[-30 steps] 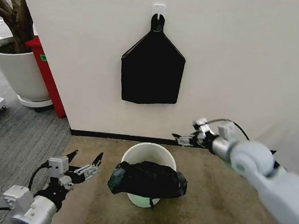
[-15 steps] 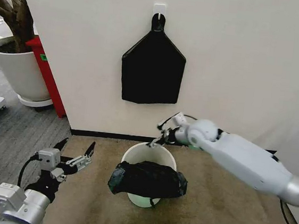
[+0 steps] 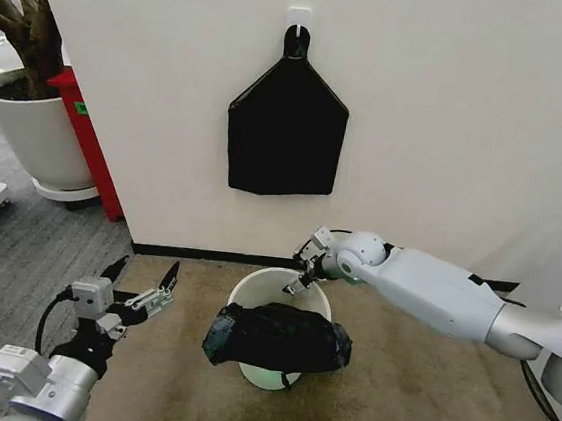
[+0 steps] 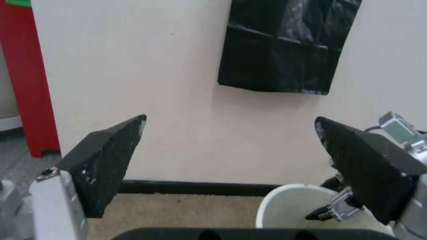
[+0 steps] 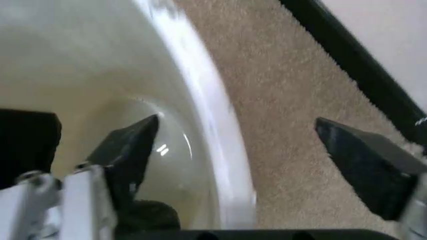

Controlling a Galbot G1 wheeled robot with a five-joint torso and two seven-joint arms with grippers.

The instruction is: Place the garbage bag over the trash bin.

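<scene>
A pale wall (image 3: 452, 118) rose behind the work area, with a black skirting strip along its foot and a beige carpet (image 3: 413, 385) spreading in front of it. On the robot's left the carpet gave way to grey flooring, where a large white plant pot (image 3: 30, 134) holding a tree stood beside a red upright panel (image 3: 89, 140). A flat black house-shaped bundle (image 3: 286, 131) hung by its loop from a white hook (image 3: 298, 16) on the wall.

The trash bin (image 3: 252, 293) stood on the carpet near the wall, below the bundle. The garbage bag (image 3: 278, 338) lay as a crumpled black mass draped across the near side of the bin's rim, leaving the far part of the opening uncovered.

The right arm reached across from the robot's right, and the right gripper (image 3: 301, 276) hung at the far rim of the bin with its fingers spread wide; in the right wrist view one finger (image 5: 130, 150) was inside the bin and the other over the carpet outside, the rim between them, holding nothing. The left gripper (image 3: 142, 291) hovered over the carpet to the bin's left, well apart from it, its fingers also wide and empty.
</scene>
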